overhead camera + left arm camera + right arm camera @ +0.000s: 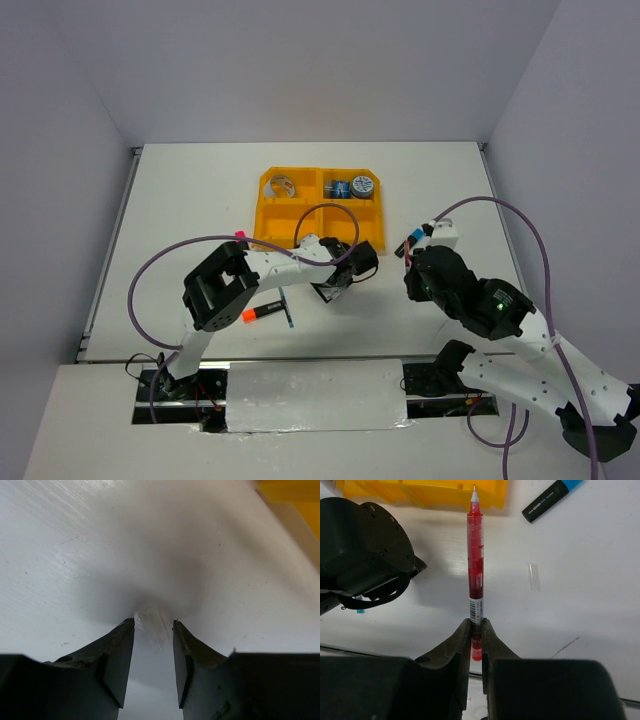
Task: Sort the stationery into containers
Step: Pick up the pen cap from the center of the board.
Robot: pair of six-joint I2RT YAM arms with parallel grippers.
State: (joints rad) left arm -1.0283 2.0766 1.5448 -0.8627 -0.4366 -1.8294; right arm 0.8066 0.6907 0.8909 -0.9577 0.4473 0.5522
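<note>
The tray (272,222) sits mid-table. The left gripper (153,622) hovers low just beside it, fingers apart, a small clear plastic piece between them. The right gripper (475,622) is clamped on the red pen (475,560) near its tail, tip towards the tray. Held so far back, the pen could swivel or snag the tray wall. Its barcode label (476,607) and the marker (551,501) print are too small to read.
</note>
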